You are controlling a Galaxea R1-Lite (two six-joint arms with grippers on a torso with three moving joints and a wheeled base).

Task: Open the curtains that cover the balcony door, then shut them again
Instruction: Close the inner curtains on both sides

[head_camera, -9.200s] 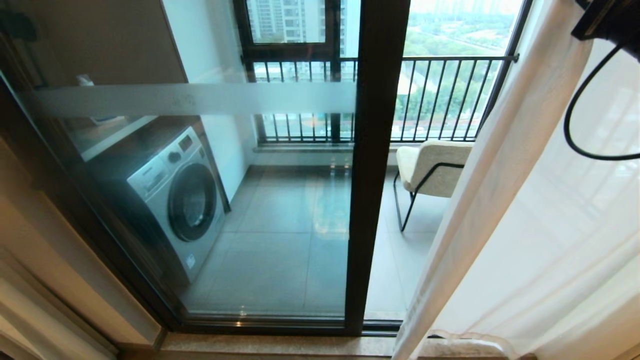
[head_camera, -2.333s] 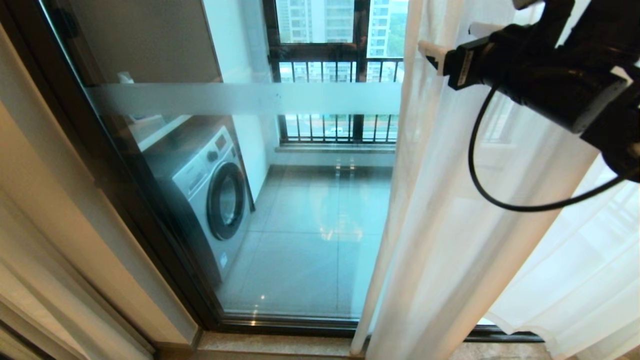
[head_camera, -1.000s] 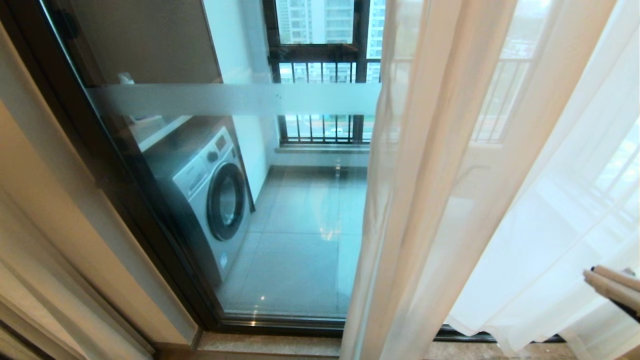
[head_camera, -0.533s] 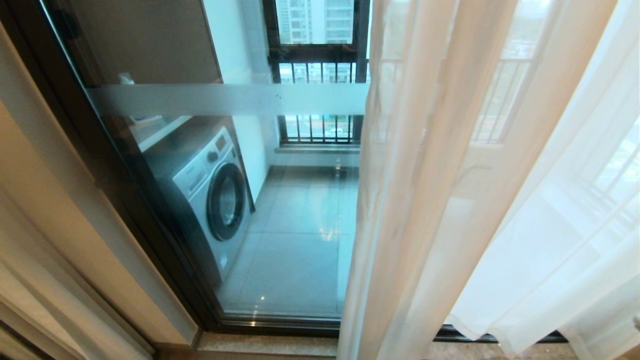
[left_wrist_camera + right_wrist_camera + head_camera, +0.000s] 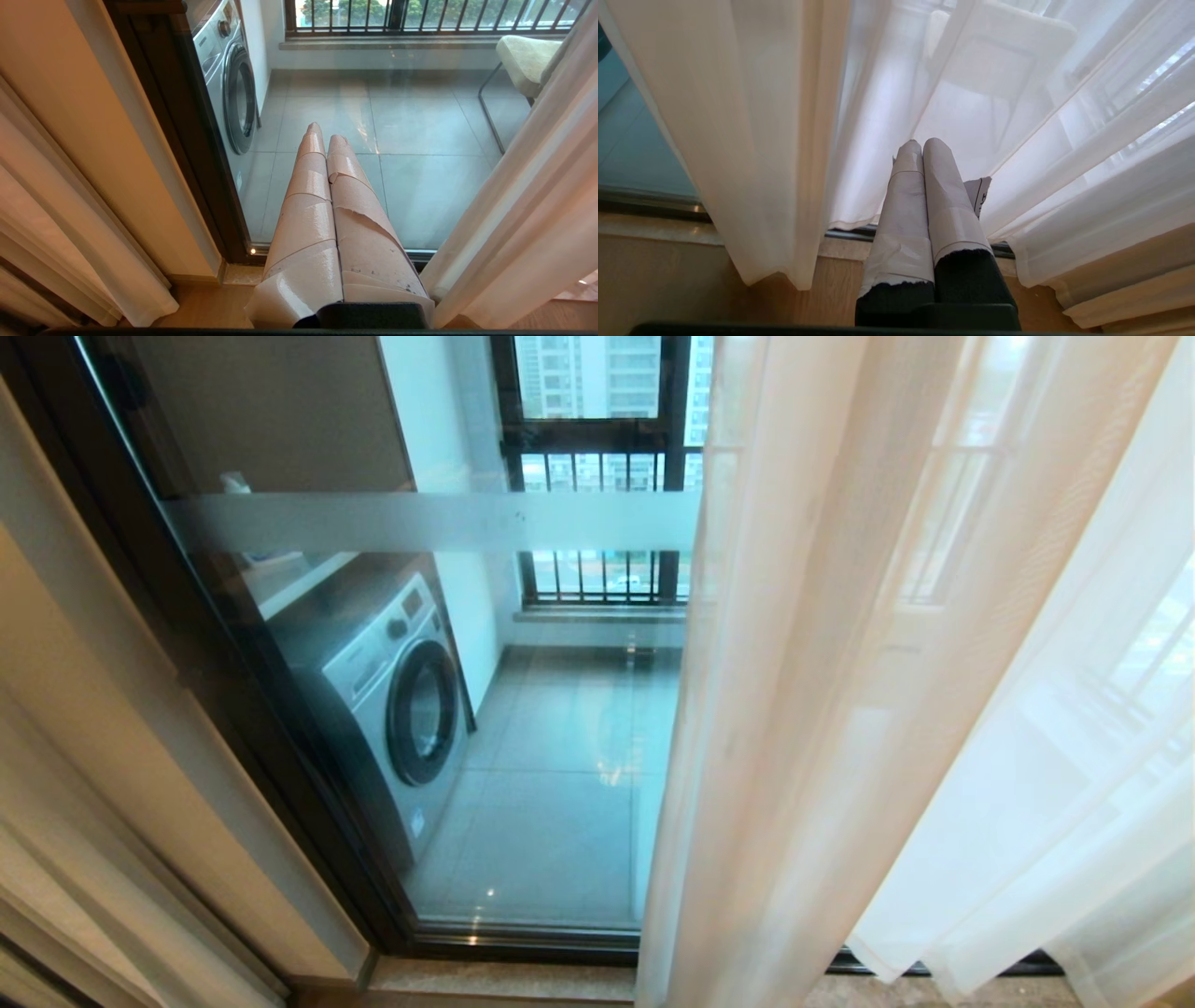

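Observation:
The sheer white curtains (image 5: 840,709) hang in long folds over the right half of the balcony door. Its left glass panel with the frosted band (image 5: 420,521) and dark frame (image 5: 233,709) stays uncovered. Neither gripper shows in the head view. My right gripper (image 5: 923,143) is low near the floor, shut and empty, its taped fingers just in front of the curtains (image 5: 971,107). My left gripper (image 5: 326,133) is shut and empty, pointing at the glass, with the curtain edge (image 5: 528,210) beside it.
A washing machine (image 5: 392,700) and a cream chair (image 5: 523,60) stand on the balcony behind the glass, with a black railing (image 5: 597,569) beyond. A heavier cream drape (image 5: 70,256) hangs by the wall at the left. A stone sill (image 5: 504,980) runs below the door.
My right gripper, earlier high at the curtain, then at the lower right edge of the head view, has dropped out of that view. The curtain's left edge sways slightly.

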